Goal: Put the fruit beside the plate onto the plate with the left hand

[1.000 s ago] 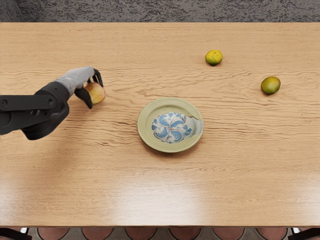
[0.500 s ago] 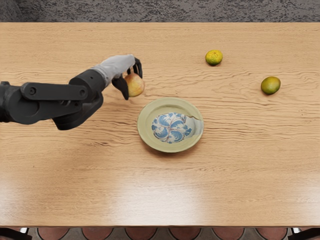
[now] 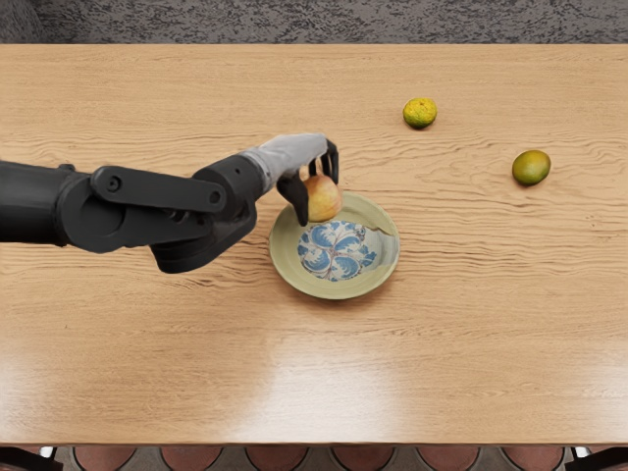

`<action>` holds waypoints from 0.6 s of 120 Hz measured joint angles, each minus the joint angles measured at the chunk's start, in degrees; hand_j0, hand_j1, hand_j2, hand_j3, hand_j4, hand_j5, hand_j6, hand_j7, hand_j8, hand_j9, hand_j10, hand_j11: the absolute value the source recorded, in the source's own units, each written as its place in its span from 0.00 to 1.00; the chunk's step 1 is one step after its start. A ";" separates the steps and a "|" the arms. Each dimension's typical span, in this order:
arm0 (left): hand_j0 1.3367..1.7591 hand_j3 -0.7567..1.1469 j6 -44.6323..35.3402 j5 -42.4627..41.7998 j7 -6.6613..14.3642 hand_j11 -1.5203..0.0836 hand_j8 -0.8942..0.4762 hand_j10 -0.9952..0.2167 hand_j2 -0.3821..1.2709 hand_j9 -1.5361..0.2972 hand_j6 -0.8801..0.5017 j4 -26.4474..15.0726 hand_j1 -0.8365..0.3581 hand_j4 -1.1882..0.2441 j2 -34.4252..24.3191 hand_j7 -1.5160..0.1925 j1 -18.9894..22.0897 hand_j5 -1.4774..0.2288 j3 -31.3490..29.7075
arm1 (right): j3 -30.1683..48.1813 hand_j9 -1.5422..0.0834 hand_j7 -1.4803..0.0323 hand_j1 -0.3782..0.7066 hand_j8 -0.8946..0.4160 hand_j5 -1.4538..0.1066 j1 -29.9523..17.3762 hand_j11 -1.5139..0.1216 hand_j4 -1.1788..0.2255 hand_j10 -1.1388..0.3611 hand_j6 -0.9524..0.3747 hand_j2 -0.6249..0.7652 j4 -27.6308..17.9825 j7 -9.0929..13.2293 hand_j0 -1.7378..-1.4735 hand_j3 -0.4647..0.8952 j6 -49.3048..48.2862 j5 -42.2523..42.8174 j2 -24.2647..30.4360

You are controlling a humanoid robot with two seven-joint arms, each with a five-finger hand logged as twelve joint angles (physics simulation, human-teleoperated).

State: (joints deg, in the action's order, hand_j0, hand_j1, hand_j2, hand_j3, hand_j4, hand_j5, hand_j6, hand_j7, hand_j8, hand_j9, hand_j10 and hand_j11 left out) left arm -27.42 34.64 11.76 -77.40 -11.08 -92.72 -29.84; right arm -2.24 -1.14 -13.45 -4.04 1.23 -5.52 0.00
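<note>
Left hand [image 3: 299,167], arm in from the left edge. My fingers [image 3: 331,161] are curled over the top of the fruit [image 3: 323,197], thumb under its near side, pinching it between them. Grip looks firm; the fruit sits snug in the hand.

Change over the last second: a second ago the fruit was far out on the table [image 3: 147,343], well to the left of the plate [image 3: 285,253], just taken up. Half a second ago it was in the air, up and left of the rim. Now it is over the plate's upper-left edge, partly covering the rim. So the carry has run left to right and is nearly done.

Where the fruit is: in my hand, above the rim, not yet set down. From this slant I cannot tell whether it touches the plate or hangs just clear.

Meaning for the task: transport mostly finished; placing and letting go remain. My judgement is that it should go a little further toward the blue centre before I open, since a drop on the rim could roll it back onto the table.

Also present: two other fruits at the far right, a small yellow-green one [image 3: 420,113] and a greener one [image 3: 531,167], both well apart from the plate and unmoved across all three looks. The plate has not shifted either. Right arm not seen.
</note>
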 joint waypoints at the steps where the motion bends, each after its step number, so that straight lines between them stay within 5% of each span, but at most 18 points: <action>1: 0.75 0.40 -0.01 -0.09 0.01 0.32 0.33 0.21 0.60 0.29 0.37 -0.13 0.48 0.43 0.08 0.28 0.00 0.21 -0.01 | 0.00 0.92 0.95 0.06 0.66 0.91 0.00 0.90 0.82 0.74 0.69 0.44 0.00 0.00 0.30 0.34 0.00 0.01 0.00; 47: 0.76 0.40 0.13 -0.97 -0.04 0.32 0.30 0.21 0.59 0.29 0.34 -1.60 0.51 0.38 0.71 0.31 0.87 0.25 -1.26 | 0.00 0.92 0.95 0.06 0.66 0.90 0.00 0.90 0.82 0.74 0.69 0.44 0.00 0.00 0.30 0.34 0.00 0.01 0.00; 72: 0.76 0.40 0.09 -0.91 -0.21 0.58 0.39 0.45 0.39 0.52 0.40 -1.53 0.64 0.53 1.14 0.54 1.16 0.51 -1.50 | 0.01 0.92 0.95 0.06 0.66 0.91 0.00 0.90 0.82 0.74 0.69 0.44 0.00 0.00 0.30 0.34 0.00 0.01 0.00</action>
State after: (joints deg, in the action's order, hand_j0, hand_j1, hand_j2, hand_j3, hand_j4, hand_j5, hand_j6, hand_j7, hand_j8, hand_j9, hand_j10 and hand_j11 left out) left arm -27.33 33.73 11.55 -78.93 -9.93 -91.56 -31.34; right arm -2.23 -1.14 -13.45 -4.04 1.23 -5.51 0.00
